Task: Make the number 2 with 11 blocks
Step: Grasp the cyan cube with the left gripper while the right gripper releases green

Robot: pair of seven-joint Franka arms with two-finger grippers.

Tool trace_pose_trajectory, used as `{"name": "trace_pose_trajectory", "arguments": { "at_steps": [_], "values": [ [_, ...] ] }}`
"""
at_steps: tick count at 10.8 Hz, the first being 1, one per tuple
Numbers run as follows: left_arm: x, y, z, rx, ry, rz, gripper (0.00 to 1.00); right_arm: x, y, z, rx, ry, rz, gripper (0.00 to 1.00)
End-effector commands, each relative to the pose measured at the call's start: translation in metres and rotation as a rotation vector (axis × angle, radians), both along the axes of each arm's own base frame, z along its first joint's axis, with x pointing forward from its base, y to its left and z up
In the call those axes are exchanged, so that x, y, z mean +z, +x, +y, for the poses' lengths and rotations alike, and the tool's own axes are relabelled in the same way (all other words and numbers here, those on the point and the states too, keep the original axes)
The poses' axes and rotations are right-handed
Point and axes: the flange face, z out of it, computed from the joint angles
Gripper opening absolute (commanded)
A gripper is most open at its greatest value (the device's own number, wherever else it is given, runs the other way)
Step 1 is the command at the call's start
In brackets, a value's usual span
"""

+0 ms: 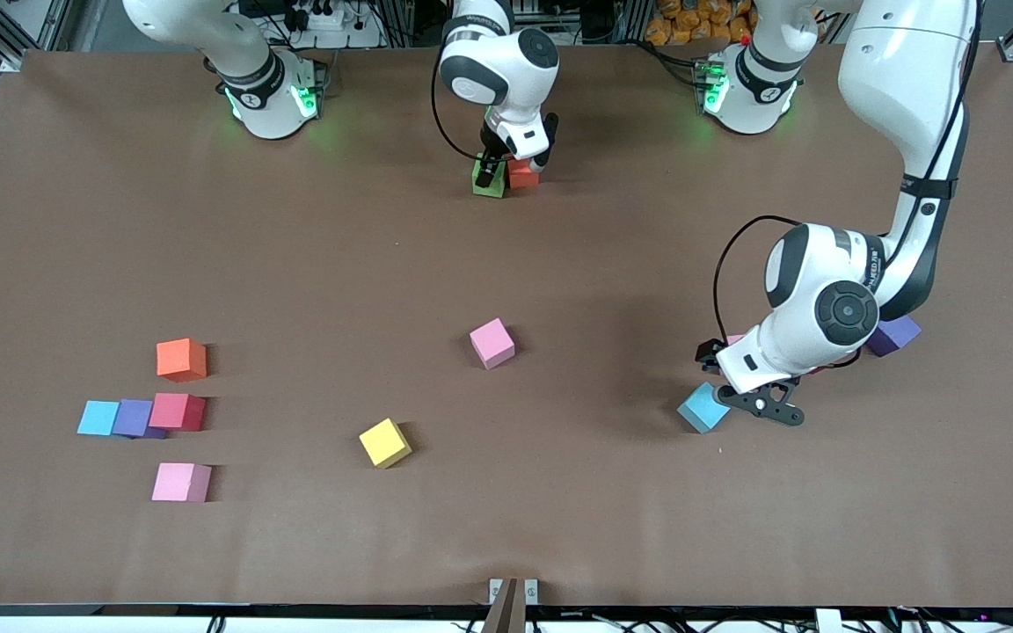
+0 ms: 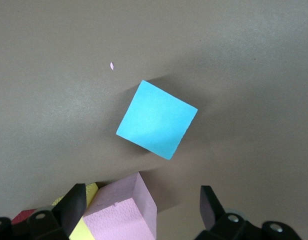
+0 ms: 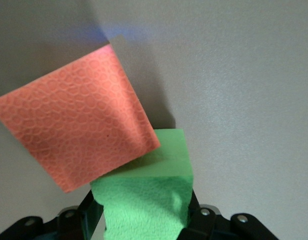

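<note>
Near the middle of the table's edge by the robots' bases, the right gripper (image 1: pixel 496 167) is seen down at a green block (image 1: pixel 489 177), its fingers at the block's two sides; whether the block is gripped or just let go cannot be told. An orange-red block (image 1: pixel 523 173) is touching it, so a crooked lift or a dragging finger could knock this first pair askew. Over a blue block (image 1: pixel 703 408) toward the left arm's end, the left gripper (image 1: pixel 757 400) is held wide open and empty; a pink block (image 2: pixel 125 210) and a yellow one (image 2: pixel 80 225) just beside its fingers could be nudged on descent. Other blocks are scattered toward the right arm's end, and no number 2 is formed yet
</note>
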Motion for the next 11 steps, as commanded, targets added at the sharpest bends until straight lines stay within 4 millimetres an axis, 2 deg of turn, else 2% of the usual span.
{"name": "trace_pose_trajectory", "arguments": {
  "at_steps": [1,3,4,9,11],
  "values": [
    [0.0000,0.0043,0.0059,0.003,-0.012,-0.002,1.00,-0.0022,-0.0057,0.0061,-0.021,-0.002,-0.021,0.87],
    [-0.0007,0.0039,0.0060,0.003,-0.011,0.000,1.00,-0.0022,-0.0098,0.0076,-0.015,-0.002,-0.020,0.88],
    [-0.0007,0.0039,0.0060,0.003,-0.011,0.000,1.00,-0.0024,-0.0099,0.0074,-0.014,-0.004,-0.020,1.00],
    [0.0050,0.0081,0.0153,0.024,-0.010,-0.012,1.00,0.0004,-0.0110,0.0080,0.001,-0.001,-0.026,1.00],
    [0.0028,0.0065,0.0074,0.036,-0.034,-0.003,1.00,0.0040,-0.0048,0.0073,0.016,0.009,-0.022,1.00]
  ]
}}
